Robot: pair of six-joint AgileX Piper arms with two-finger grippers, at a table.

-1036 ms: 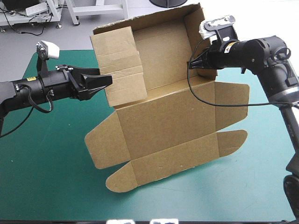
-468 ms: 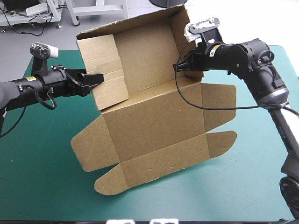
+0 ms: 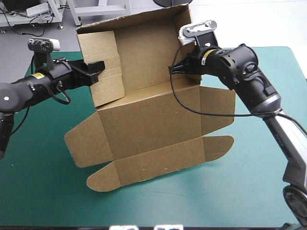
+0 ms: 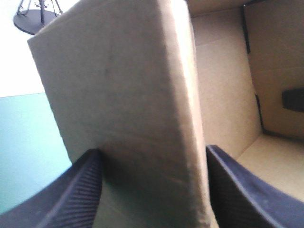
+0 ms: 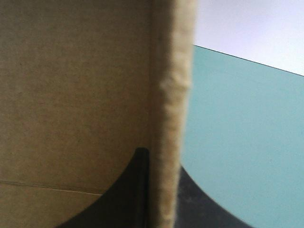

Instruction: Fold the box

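Since just before, your arms have carried the box (image 3: 148, 127) leftward over the teal-green counter (image 3: 38, 187), and its left wall stands more upright. Your left gripper (image 3: 97, 70) comes in from the left with its black fingers (image 4: 76, 190) apart, one on each side of that raised wall. Farther right the brown sheet spreads toward the near edge, back wall raised, and your right gripper (image 3: 177, 68) is clamped on the right wall's edge, the board pinched between its fingers.
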